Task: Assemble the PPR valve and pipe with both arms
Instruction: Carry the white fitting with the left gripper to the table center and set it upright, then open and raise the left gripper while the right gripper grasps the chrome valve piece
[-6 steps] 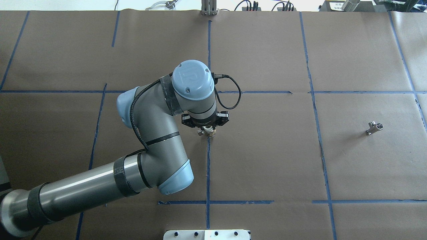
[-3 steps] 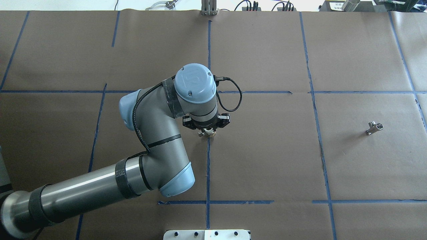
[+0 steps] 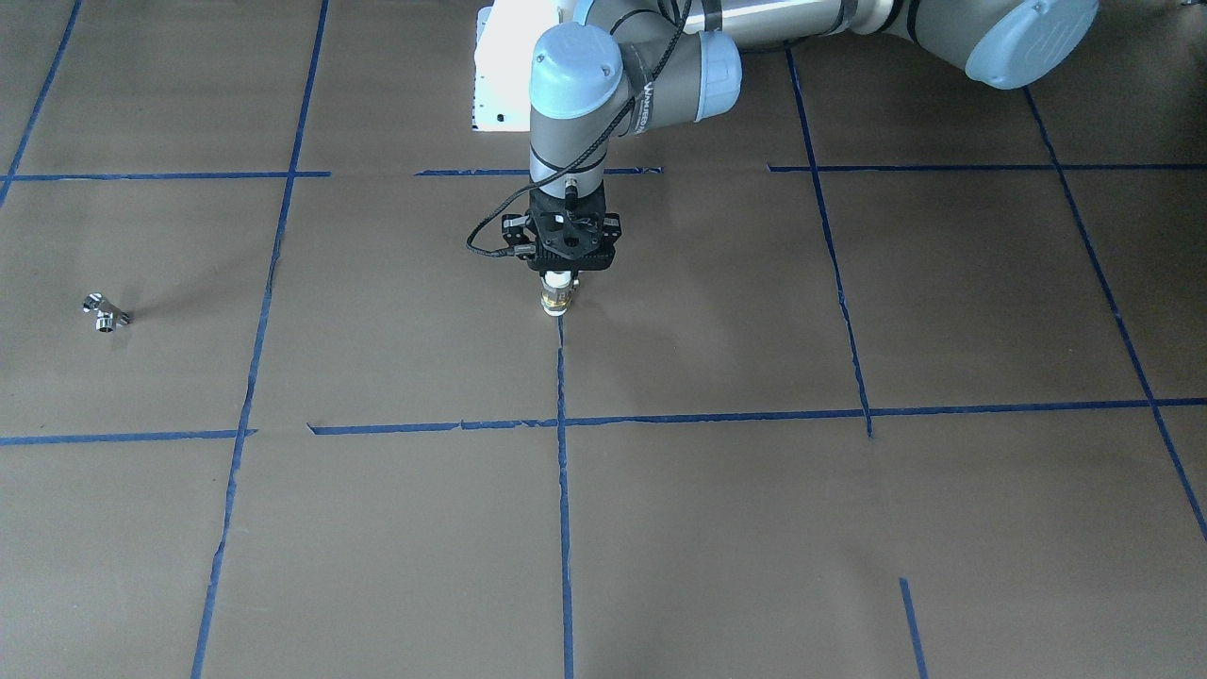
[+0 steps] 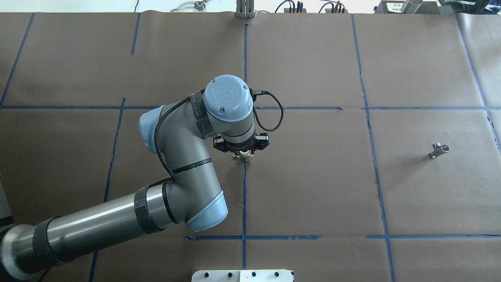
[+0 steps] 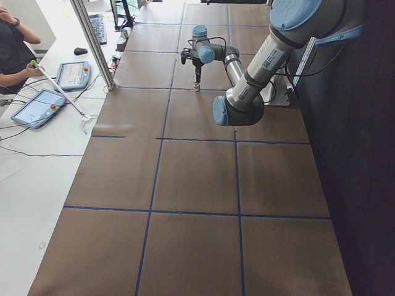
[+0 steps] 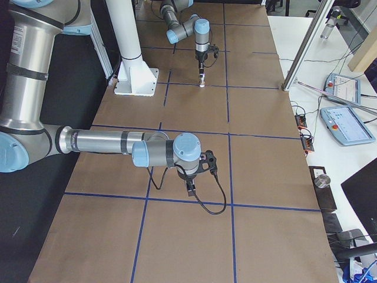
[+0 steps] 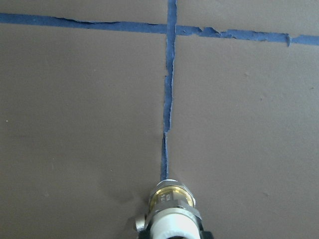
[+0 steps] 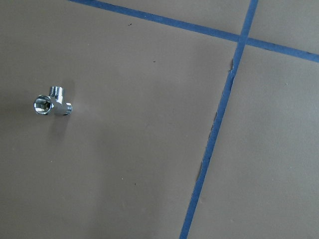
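My left gripper (image 4: 243, 154) is shut on the PPR valve (image 4: 245, 158) and holds it upright at mid-table, over the end of a blue tape line. The valve's brass band and white end show in the front view (image 3: 556, 300) and the left wrist view (image 7: 171, 209). I cannot tell whether it touches the paper. The pipe (image 4: 438, 149), a small chrome forked fitting, lies alone far to the right, and also shows in the right wrist view (image 8: 52, 103) and the front view (image 3: 104, 314). My right gripper (image 6: 191, 190) shows only in the exterior right view, empty above the table, and I cannot tell whether it is open or closed.
Brown paper with a grid of blue tape lines (image 4: 244, 196) covers the table. The white pedestal base (image 4: 242, 275) stands at the near edge. A metal post (image 5: 92, 43), tablets (image 5: 40, 108) and an operator are beyond the far edge.
The left wrist has shifted slightly toward the near edge and the valve shows less under it. The valve stays gripped over the tape line. The pipe has not moved.
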Robot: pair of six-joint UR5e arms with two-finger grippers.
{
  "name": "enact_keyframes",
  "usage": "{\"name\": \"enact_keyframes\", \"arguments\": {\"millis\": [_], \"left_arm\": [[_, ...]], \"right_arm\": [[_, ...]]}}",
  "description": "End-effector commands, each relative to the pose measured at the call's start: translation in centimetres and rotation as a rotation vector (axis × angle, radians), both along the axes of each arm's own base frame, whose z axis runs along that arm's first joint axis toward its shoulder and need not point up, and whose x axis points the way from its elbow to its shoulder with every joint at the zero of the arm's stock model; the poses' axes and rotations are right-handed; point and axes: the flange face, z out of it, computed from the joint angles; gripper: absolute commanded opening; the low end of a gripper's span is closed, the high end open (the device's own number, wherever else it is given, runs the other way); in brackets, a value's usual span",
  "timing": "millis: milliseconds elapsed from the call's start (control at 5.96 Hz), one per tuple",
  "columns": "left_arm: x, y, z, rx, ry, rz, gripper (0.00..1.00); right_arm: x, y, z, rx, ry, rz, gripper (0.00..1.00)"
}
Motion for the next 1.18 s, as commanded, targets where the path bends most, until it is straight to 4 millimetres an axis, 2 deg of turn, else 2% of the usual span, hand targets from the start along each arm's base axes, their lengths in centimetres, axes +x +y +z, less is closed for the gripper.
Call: {"name": "enact_keyframes", "arguments": {"millis": [0,336,504,672,839,1007], "left_arm": [[-0.1,0.0,-0.1,-0.001,0.003,-0.002,0.99],[-0.7,0.0,-0.9,0.010,0.026,-0.005,0.99],[-2.0,0.2,-1.3,0.022,0.046,-0.010,0.99],[-5.5,-0.1,-1.5,0.043,0.087,-0.038,0.99],[-8.6,-0.6,-0.3,0.048,0.099,-0.063,0.99],[-10.5,-0.6,0.1,0.056,0.110,-0.079,0.99]], "right_arm": [[0.0,0.0,0.0,-0.002,0.000,0.001,1.00],[-0.2,0.0,0.0,-0.006,-0.003,0.001,1.00],[-1.8,-1.2,-1.4,-0.015,-0.047,-0.008,1.00],[-5.2,-2.5,-3.1,-0.028,-0.060,0.027,1.00],[-9.9,-3.0,-4.6,-0.039,-0.037,0.082,1.00],[-14.6,-3.1,-5.9,-0.050,-0.022,0.138,1.00]]}}
